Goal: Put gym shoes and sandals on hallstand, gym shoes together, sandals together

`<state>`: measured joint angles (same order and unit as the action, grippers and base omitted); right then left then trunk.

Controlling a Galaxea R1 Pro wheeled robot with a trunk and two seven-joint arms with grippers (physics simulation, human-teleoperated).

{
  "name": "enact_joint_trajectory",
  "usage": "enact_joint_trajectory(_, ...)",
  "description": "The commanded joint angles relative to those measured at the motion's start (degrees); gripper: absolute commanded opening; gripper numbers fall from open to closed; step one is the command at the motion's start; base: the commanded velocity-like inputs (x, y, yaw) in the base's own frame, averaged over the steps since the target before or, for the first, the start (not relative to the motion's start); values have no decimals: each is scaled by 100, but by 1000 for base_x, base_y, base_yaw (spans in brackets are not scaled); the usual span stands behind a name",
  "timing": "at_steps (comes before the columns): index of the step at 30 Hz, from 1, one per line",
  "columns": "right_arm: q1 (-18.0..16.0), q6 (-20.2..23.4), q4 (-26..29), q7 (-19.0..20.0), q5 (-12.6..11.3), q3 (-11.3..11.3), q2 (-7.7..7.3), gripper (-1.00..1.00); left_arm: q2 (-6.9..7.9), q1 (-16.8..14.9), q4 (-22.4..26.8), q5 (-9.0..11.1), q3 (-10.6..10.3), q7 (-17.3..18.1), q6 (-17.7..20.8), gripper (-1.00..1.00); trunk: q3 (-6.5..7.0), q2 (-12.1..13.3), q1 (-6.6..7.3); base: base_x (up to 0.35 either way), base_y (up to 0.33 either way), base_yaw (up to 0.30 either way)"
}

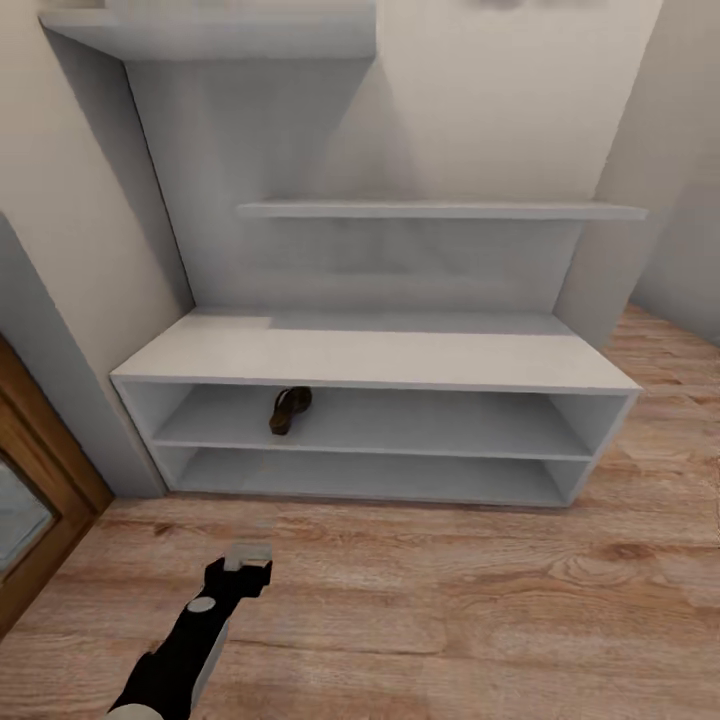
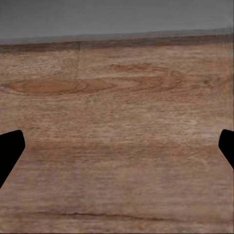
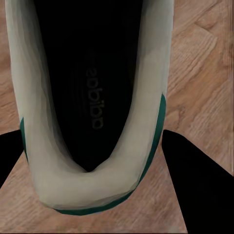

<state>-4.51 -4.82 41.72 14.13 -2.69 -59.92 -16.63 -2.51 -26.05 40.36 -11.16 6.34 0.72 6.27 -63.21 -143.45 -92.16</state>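
The pale grey hallstand stands against the wall, straight ahead in the head view. One brown sandal lies on the upper of its two open shelf levels, towards the left. My left gripper hangs low over the corridor floor in front of the rack. In the left wrist view the left gripper is open, with only wood planks between its fingers. In the right wrist view a white gym shoe with green trim and black lining sits heel-first in my right gripper, whose fingers press its two sides.
A wooden door frame with a glass pane is at the left edge. The bench top and two staggered upper shelves are bare. A wall closes in on the left of the rack; the floor is open on the right.
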Motion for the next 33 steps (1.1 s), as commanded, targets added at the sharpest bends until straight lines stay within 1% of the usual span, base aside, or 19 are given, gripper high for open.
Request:
enact_joint_trajectory(1,-7,-10,-6,54,-32,-23,1,-100,8,229,66,-56,40,204,-235,100,-4,-2,5,-332,0,0)
enact_joint_trajectory(2,-7,-10,-6,54,-32,-22,1,-100,18,305,86,-55,44,279,-315,100,-4,-2,5,-327,0,0)
enact_joint_trajectory(3,-6,-10,-6,54,-31,-21,2,-100,107,600,159,-51,54,616,-616,100,-4,-2,5,-224,0,0)
enact_joint_trajectory(5,-11,-10,-6,54,-30,-20,2,-100,264,861,202,-43,63,1056,-921,100,-4,-2,5,-118,0,0)
enact_joint_trajectory(6,-12,-10,-6,54,-30,-20,2,-100,309,918,207,-42,64,1180,-992,100,-4,-2,5,-73,0,0)
enact_joint_trajectory(8,-8,-10,-6,54,-30,-26,2,-100,622,1205,183,20,85,2101,-1351,100,-4,-2,5,-28,0,0)
enact_joint_trajectory(10,-7,-10,-6,54,-30,-26,2,-100,857,1349,159,173,163,2768,-1542,100,-4,-2,5,-10,0,0)
enact_joint_trajectory(11,-7,-10,-8,54,-30,-27,2,-100,913,1382,151,231,193,2932,-1591,100,-4,-2,5,-6,0,0)
enact_joint_trajectory(12,-7,-12,-10,54,-32,-27,2,-100,1012,1446,124,363,260,3261,-1691,100,-4,-2,5,-4,0,0)
enact_joint_trajectory(14,-10,-16,-13,54,-35,-28,2,-100,1156,1555,-23,619,372,3897,-1882,100,-4,-2,5,-2,0,0)
enact_joint_trajectory(15,-9,-16,-13,54,-35,-28,2,-100,1182,1571,-73,671,394,4043,-1926,100,-4,-2,5,-1,0,0)
enact_joint_trajectory(16,-8,-18,-14,54,-37,-28,2,-100,1262,1606,-233,792,455,4442,-2043,100,-4,-2,5,0,0,0)
enact_joint_trajectory(17,-8,-18,-15,54,-37,-29,2,-100,1364,1626,-379,861,531,4801,-2135,100,-4,-2,5,0,0,0)
enact_joint_trajectory(18,-7,-18,-15,54,-38,-29,2,-100,1425,1634,-462,896,596,5005,-2184,100,-4,-2,5,0,0,0)
enact_joint_trajectory(20,-10,-20,-15,54,-38,-29,2,-100,1490,1647,-592,922,718,5295,-2258,100,-4,-2,5,0,0,0)
enact_joint_trajectory(21,-10,-23,-12,54,-38,-29,2,-100,1506,1650,-651,925,777,5385,-2299,100,-4,-2,5,0,0,0)
enact_joint_trajectory(22,-12,-36,21,37,-47,-37,2,-100,1532,1670,-965,920,1219,5506,-2544,100,-4,-2,5,0,0,0)
enact_joint_trajectory(27,-10,-36,6,37,-40,-37,2,-100,1534,1673,-965,930,1230,5500,-2551,100,-4,-2,5,0,-52,0)
enact_joint_trajectory(33,-10,-36,3,37,-39,-37,2,-100,1535,1673,-965,931,1230,5520,-2552,100,-4,-2,5,-67,-213,0)
